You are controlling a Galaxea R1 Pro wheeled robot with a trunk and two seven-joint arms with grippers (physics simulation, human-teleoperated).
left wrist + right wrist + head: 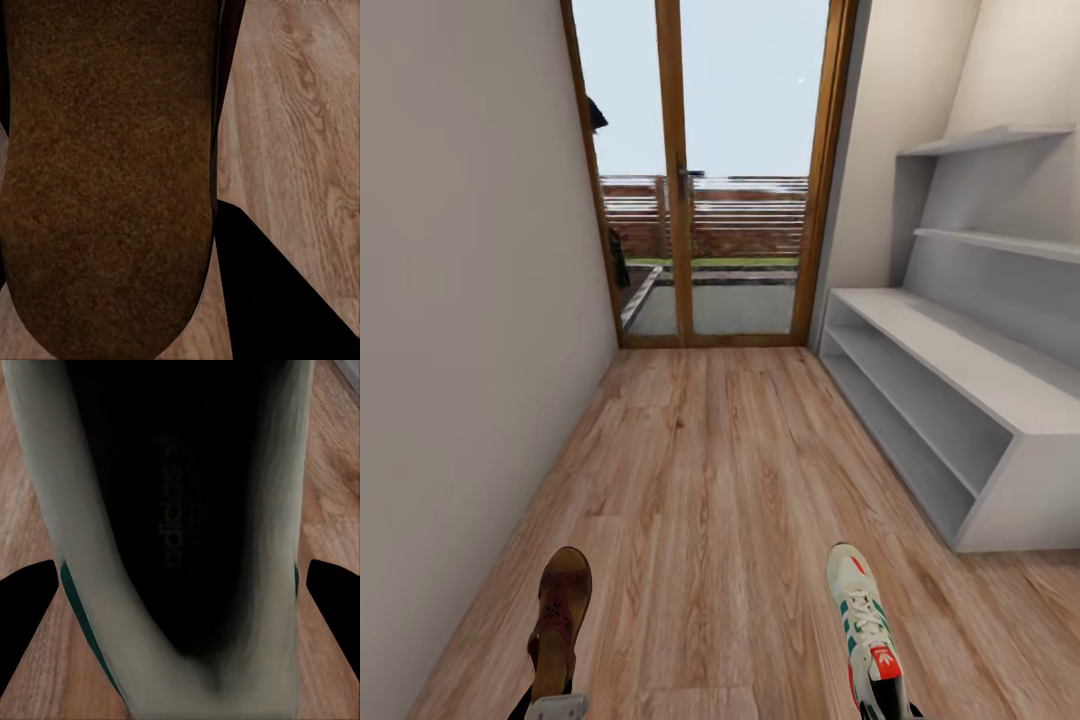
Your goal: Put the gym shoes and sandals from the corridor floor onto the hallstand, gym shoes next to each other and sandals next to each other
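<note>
The left hand [557, 708] pinches a sandal [560, 620]; the right hand [888, 708] pinches a gym shoe [867, 625], each shoe jutting forward from its hand. The hallstand [960, 390], ahead-right, holds nothing, so I judge placement hasn't begun.

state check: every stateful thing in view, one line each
Dark brown leather sandal: held up at its heel end by the left gripper, toe pointing ahead.
Cream-white sneaker with green stripes: held at its heel end by the right gripper, laces up.
Pale grey hallstand: top and both lower shelves bare.
Wood-framed glass door: closed.
</note>
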